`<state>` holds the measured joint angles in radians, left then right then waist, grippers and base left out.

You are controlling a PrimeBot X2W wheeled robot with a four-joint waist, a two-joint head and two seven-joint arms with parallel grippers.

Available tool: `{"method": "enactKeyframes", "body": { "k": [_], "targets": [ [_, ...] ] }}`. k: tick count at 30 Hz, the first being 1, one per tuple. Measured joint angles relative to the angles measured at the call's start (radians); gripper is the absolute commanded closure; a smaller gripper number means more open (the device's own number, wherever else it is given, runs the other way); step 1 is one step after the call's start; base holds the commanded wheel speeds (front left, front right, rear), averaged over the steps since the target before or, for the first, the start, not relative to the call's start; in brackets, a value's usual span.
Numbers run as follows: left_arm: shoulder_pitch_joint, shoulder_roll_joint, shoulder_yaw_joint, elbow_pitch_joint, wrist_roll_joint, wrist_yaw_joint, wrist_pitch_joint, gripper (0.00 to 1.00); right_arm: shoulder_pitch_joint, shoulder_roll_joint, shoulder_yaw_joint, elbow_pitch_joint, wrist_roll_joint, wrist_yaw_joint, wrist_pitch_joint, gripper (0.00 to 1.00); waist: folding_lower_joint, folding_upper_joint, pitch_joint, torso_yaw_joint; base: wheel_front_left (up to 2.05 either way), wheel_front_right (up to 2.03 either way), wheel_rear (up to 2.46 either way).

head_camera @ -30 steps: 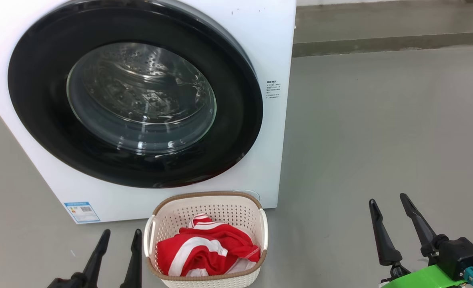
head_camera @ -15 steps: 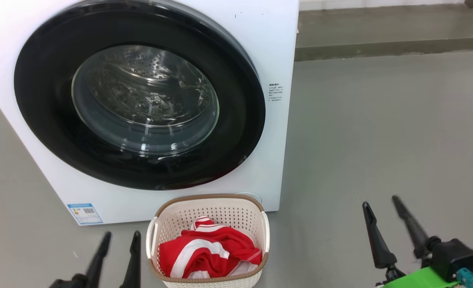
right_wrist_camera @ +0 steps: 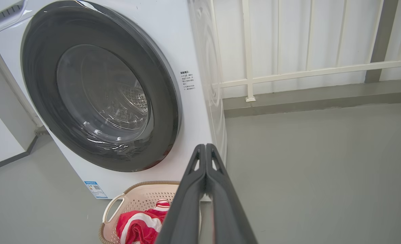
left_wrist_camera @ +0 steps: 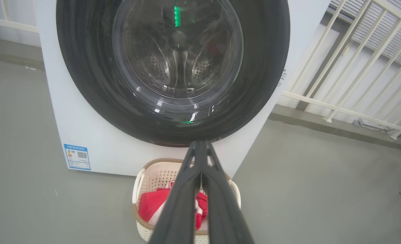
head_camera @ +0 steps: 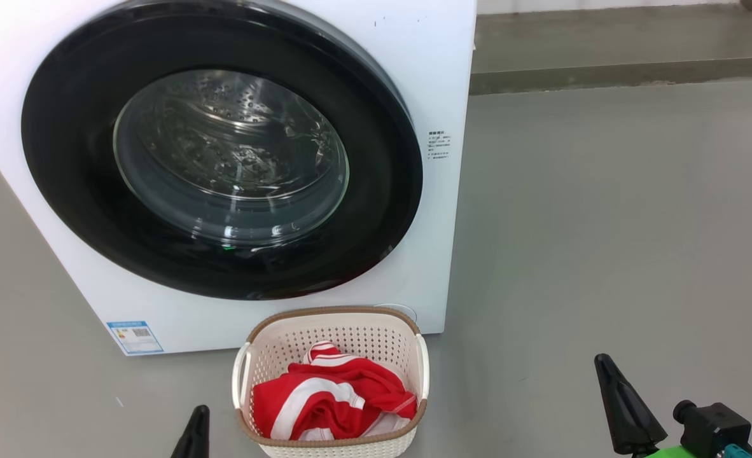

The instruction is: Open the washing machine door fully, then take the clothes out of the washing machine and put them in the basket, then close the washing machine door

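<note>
Lower left, the left gripper has its fingers pressed together, empty. The washing machine door sits flush in the upper left, and the red clothes lie in the basket at bottom centre. Lower right, the right gripper has its jaws together too, empty.

Held left gripper with fingers pressed together, empty. Held right gripper the same way, tips meeting.
</note>
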<state>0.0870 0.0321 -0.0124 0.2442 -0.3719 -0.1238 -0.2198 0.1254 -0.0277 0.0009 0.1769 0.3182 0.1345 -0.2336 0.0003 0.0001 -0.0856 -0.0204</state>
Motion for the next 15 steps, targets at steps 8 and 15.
{"method": "enactKeyframes", "body": {
  "k": [8, 15],
  "targets": [
    [-0.002, 0.0, 0.005, 0.0, -0.086, 0.0, 0.024, 1.0, -0.003, -0.001, -0.004, 0.006, 0.084, 0.0, 0.024, 1.0, -0.0001, -0.0001, 0.008, 0.001, 0.0, 0.0, 0.0],
    [-0.012, 0.0, 0.009, 0.0, -0.158, 0.0, 0.044, 1.0, -0.007, -0.003, -0.009, 0.012, 0.173, 0.0, 0.041, 1.0, -0.0001, 0.0, 0.013, 0.003, 0.0, 0.0, 0.0]
  ]
}}
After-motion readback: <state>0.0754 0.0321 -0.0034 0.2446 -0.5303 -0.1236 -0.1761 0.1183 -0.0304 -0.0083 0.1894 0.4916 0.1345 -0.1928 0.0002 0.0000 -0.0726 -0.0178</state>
